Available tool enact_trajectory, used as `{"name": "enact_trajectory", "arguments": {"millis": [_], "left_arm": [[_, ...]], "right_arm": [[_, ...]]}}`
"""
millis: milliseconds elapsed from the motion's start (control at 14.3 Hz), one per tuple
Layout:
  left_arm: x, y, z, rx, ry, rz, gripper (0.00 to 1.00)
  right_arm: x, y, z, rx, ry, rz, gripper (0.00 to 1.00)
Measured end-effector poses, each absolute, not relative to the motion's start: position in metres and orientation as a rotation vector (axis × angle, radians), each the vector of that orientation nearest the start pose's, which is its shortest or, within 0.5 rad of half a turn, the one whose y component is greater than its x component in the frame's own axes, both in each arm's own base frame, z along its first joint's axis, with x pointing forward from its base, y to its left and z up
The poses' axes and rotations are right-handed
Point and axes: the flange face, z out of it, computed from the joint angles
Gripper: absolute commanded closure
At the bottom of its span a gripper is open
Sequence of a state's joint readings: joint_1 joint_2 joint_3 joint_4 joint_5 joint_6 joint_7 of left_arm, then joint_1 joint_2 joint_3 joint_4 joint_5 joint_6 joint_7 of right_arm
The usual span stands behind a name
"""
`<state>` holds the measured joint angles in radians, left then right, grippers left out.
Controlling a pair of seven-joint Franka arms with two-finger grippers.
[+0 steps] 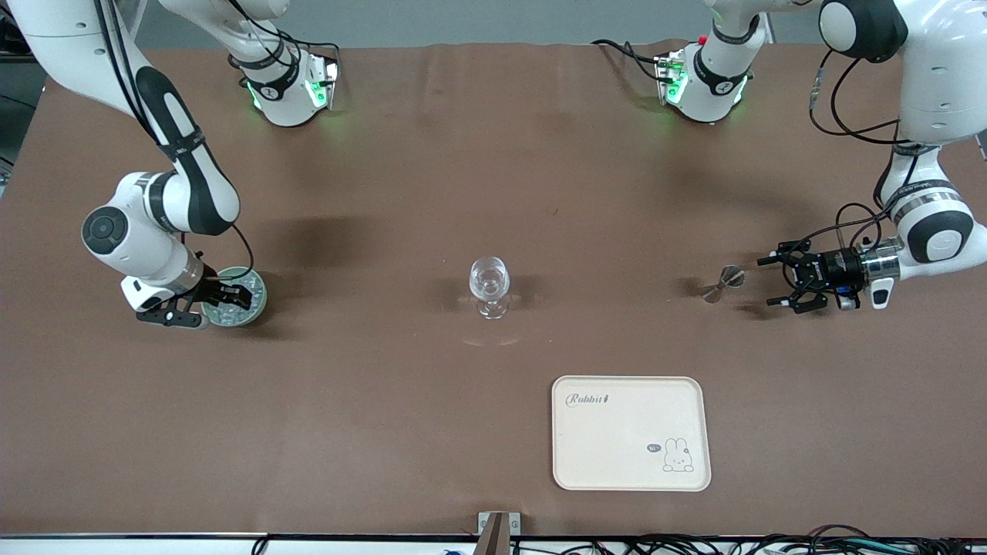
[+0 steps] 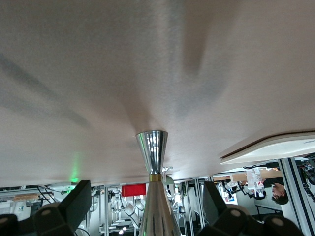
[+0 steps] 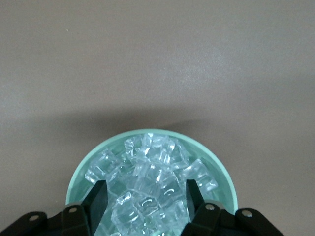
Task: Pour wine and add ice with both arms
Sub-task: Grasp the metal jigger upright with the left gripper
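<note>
A pale green bowl (image 1: 260, 302) heaped with ice (image 3: 147, 164) stands toward the right arm's end of the table. My right gripper (image 1: 239, 296) is dipped into the bowl. Its fingers (image 3: 100, 199) stand apart in the heap with a few cubes between them (image 3: 146, 191). A clear stemmed glass (image 1: 490, 286) stands at the table's middle. Toward the left arm's end stands a silver hourglass jigger (image 1: 723, 282). My left gripper (image 1: 769, 282) is low beside the jigger, open, with the jigger (image 2: 152, 152) just ahead of its fingers and untouched. The wine is out of view.
A cream tray (image 1: 631, 462) with a rabbit print lies nearer to the front camera than the glass, toward the left arm's end. The arm bases (image 1: 289, 89) stand along the table's back edge. A brown cloth (image 1: 385, 401) covers the table.
</note>
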<state>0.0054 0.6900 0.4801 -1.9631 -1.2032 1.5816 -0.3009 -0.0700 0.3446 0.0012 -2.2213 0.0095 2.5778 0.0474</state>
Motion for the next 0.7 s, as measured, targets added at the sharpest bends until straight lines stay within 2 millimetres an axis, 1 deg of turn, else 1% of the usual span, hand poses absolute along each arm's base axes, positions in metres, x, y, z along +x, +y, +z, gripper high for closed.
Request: {"name": "enact_trajectory", "arguments": {"millis": [140, 209, 419, 559, 698], "left_arm": [[0.509, 0.158, 0.132, 1.558, 1.483, -0.863, 0.0], [0.507, 0.153, 0.128, 1.542, 1.486, -0.869, 0.0], [0.502, 0.135, 0.117, 1.474, 1.495, -0.879, 0.0], [0.501, 0.12, 0.112, 1.447, 1.495, -0.889, 0.0], [0.5, 0.112, 0.108, 1.433, 1.496, -0.894, 0.0]], "right_arm": [[0.55, -0.038, 0.219, -3.13, 0.194, -0.005, 0.43], [0.55, -0.038, 0.219, -3.13, 0.194, -0.002, 0.48], [0.549, -0.038, 0.219, -3.13, 0.195, -0.001, 0.53], [0.55, -0.038, 0.219, -3.13, 0.194, -0.001, 0.59], [0.55, -0.038, 0.22, -3.13, 0.194, -0.002, 0.66]]}}
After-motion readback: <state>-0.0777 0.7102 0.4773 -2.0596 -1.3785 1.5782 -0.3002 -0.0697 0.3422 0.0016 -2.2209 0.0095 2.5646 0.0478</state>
